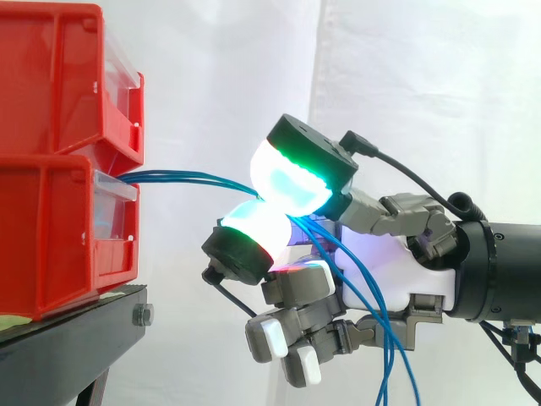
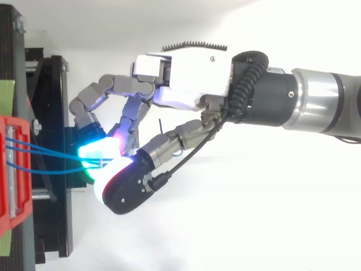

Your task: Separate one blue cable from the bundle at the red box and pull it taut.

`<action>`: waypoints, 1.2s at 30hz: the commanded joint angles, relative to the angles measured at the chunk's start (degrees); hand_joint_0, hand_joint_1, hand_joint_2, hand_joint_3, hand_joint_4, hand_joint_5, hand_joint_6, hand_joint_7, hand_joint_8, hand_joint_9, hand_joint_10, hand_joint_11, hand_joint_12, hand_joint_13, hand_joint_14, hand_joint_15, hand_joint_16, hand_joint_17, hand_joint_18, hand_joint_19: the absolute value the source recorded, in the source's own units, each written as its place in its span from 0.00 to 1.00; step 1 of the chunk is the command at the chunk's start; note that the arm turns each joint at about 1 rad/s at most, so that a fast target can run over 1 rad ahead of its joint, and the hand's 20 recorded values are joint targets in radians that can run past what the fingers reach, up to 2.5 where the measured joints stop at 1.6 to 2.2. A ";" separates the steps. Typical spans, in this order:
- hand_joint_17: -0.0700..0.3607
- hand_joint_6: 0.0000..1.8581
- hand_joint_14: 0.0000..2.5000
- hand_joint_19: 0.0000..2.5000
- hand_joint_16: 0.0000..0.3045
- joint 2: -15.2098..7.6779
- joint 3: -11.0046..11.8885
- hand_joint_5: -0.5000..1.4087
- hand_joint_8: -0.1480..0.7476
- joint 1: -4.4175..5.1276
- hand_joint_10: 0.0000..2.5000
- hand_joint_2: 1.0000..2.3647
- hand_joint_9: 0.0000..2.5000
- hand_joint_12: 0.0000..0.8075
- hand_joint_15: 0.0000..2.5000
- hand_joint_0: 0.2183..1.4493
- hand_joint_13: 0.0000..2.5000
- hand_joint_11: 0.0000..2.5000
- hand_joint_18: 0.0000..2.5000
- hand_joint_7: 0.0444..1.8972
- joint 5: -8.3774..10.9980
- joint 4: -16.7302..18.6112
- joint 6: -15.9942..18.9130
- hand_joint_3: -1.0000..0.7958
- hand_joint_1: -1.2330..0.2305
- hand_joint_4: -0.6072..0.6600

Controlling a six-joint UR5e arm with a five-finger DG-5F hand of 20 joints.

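Several strands pinched together

Thin blue cables (image 1: 182,176) run from the lower red plastic box (image 1: 51,245) into the hand's (image 1: 389,266) glowing pads (image 1: 292,182), which clamp them; tails hang slack. Likely light, limp, slippery: take one strand near the box.

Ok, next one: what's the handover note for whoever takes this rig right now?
Hand: shut, its glowing pads pinching the blue cables a little way out from the lower red box.
Cables: several strands run from the box front to the pinch, then hang down past the palm.
Done: bundle grasped.
Left: more than one strand seems to be pinched, so isolate one, then pull it taut.
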 commanded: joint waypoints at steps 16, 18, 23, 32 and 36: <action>0.47 0.49 0.01 0.33 0.19 0.00 0.00 0.19 0.54 0.00 0.01 0.00 0.51 0.55 0.33 0.17 0.43 0.48 0.41 0.61 -0.03 0.00 0.08 0.28 0.25 0.51; 0.47 0.48 0.01 0.34 0.19 0.00 0.00 0.19 0.54 -0.09 0.01 0.00 0.51 0.55 0.33 0.19 0.43 0.47 0.41 0.59 -0.03 0.00 0.08 0.28 0.36 0.52; 0.42 0.48 0.01 0.36 0.16 0.00 0.00 0.19 0.49 -0.09 0.01 0.00 0.52 0.49 0.34 0.30 0.43 0.47 0.39 0.66 -0.03 0.00 0.08 0.28 0.47 0.50; 0.42 0.49 0.01 0.37 0.16 0.00 0.09 0.19 0.50 -0.09 0.01 0.01 0.51 0.50 0.34 0.35 0.42 0.49 0.39 0.68 -0.03 0.00 -0.01 0.42 0.25 0.50; 0.41 0.49 0.01 0.35 0.16 0.00 0.18 0.19 0.49 -0.09 0.01 0.01 0.50 0.48 0.34 0.46 0.41 0.49 0.37 0.79 -0.03 0.00 -0.01 0.40 0.19 0.45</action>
